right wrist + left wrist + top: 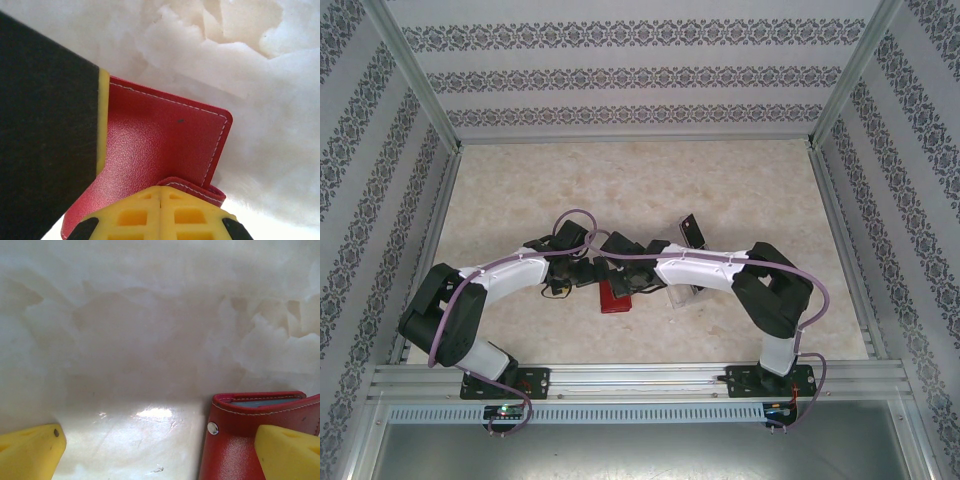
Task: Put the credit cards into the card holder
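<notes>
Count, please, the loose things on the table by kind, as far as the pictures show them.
Red card holder: 1
Clear tray: 1
Dark credit card that can be made out, lying beyond the tray: 1
Total: 3
More cards may lie hidden; the pictures cannot settle that.

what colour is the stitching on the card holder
White stitching on the red card holder; clearest in the right wrist view.

Yellow fingers (30, 452) spread wide; red card holder (232, 440) lower right, behind right-side finger, on marbled counter (150, 330).
</notes>
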### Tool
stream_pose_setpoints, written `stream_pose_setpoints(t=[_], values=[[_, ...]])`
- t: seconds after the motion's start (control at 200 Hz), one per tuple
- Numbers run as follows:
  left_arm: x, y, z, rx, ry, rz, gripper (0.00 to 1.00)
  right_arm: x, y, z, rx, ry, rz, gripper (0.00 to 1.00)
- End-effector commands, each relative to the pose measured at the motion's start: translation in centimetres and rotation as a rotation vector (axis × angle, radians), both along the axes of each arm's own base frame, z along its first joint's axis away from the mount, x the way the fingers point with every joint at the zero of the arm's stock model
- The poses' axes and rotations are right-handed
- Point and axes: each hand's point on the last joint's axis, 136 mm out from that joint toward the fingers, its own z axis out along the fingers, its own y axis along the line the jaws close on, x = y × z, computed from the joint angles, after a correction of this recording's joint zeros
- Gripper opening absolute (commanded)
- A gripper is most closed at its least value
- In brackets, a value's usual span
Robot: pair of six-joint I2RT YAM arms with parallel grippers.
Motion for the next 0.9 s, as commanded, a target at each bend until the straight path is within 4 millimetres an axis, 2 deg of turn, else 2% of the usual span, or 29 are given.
stream_pose_setpoints(t=[0.0, 0.095, 0.195, 0.225, 0.305, 0.375, 0.43, 0.675, 0.759, 0.894], values=[[-1.1, -0.6, -1.6, -0.014, 0.042, -0.029, 1.00, -0.6, 0.1, -0.9, -0.019, 0.019, 0.022, 0.00], [-1.1, -0.7, -1.7, -0.015, 0.043, -0.030, 0.99, -0.8, 0.1, -1.0, -0.013, 0.024, 0.018, 0.00], [-1.1, -0.6, -1.7, -0.013, 0.044, -0.030, 0.99, -0.5, 0.0, -0.1, 0.006, 0.003, 0.010, 0.00], [-1.1, -0.6, -1.7, -0.013, 0.045, -0.029, 1.00, -0.5, 0.0, 0.4, 0.011, -0.005, 0.005, 0.08], [-1.1, -0.6, -1.7, -0.012, 0.044, -0.028, 1.00, -0.3, -0.2, 1.7, 0.029, -0.030, -0.002, 0.19], [-1.1, -0.7, -1.7, -0.016, 0.042, -0.031, 1.00, -0.1, -0.5, 2.6, 0.026, -0.049, -0.018, 0.25], [-1.1, -0.6, -1.8, -0.014, 0.045, -0.028, 1.00, 0.0, -0.6, 2.8, 0.015, -0.055, -0.022, 0.26], [-1.1, -0.6, -1.8, -0.013, 0.042, -0.027, 1.00, 0.0, -0.3, 1.6, -0.026, -0.034, -0.007, 0.28], [-1.1, -0.6, -1.8, -0.014, 0.041, -0.028, 0.99, -0.2, -0.2, 1.3, -0.047, -0.034, 0.003, 0.36], [-1.0, -0.7, -1.7, -0.013, 0.042, -0.030, 1.00, -0.2, 0.0, 0.6, -0.068, -0.030, 0.013, 0.35]])
